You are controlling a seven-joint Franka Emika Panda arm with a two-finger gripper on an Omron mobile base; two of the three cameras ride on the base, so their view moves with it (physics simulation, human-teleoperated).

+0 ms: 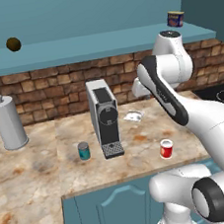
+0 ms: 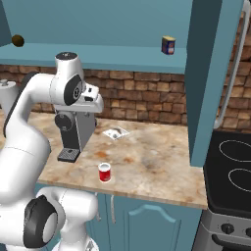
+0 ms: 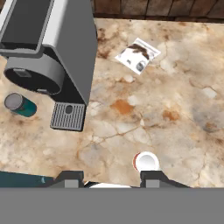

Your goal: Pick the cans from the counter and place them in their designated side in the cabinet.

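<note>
Hand view: red can and teal can unlabelled.

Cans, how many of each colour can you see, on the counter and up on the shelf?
Red can: 1, on the counter
Teal can: 1, on the counter
Dark blue can: 1, on the cabinet shelf
Total: 3
</note>
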